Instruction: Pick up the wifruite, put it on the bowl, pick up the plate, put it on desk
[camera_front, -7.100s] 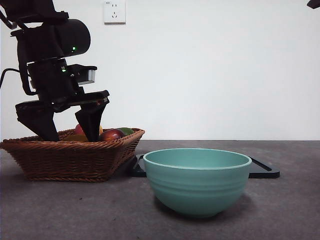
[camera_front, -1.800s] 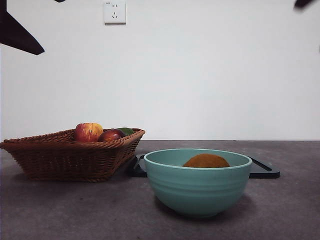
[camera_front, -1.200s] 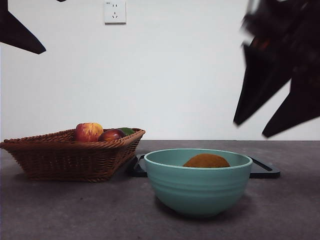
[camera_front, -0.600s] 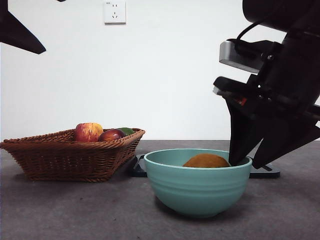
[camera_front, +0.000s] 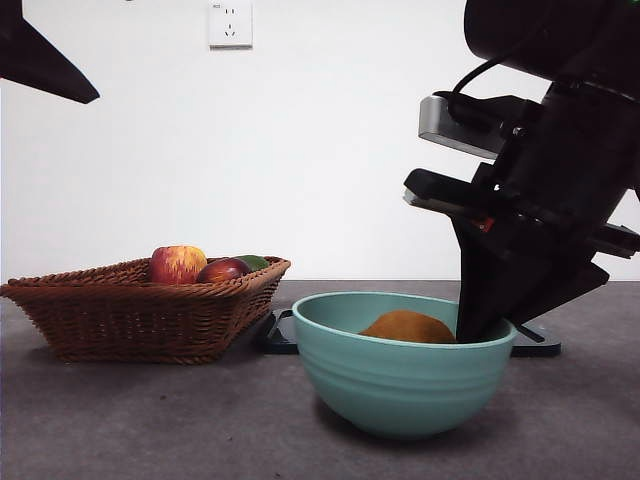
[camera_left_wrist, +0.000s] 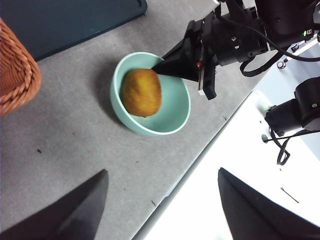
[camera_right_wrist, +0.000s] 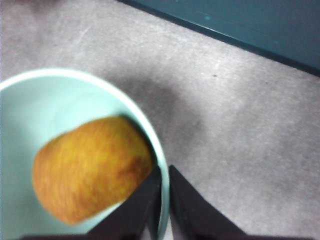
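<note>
One oval brownish-orange fruit (camera_front: 408, 327) lies inside the single ribbed teal-green bowl (camera_front: 404, 377) on the dark grey counter (camera_front: 150, 420). The right end effector (camera_right_wrist: 163, 200) is clenched on the bowl's rim, one jaw inside beside the fruit, one outside. The left end effector (camera_left_wrist: 160, 200) hangs high above, released. One brown wicker basket (camera_front: 140, 312) holds a streaked apple (camera_front: 177, 264) and a dark red fruit (camera_front: 223, 270). A flat dark tray (camera_front: 530, 342) lies behind the bowl.

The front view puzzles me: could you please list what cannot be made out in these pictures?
1. Right tool tips: front view, hidden behind the bowl wall.
2. Wifruite: front view, lower part hidden by the same wall; right wrist view blurs it.
3. Dark tray: front view, mostly hidden by bowl and arm; both wrist views cut it at an edge.
</note>
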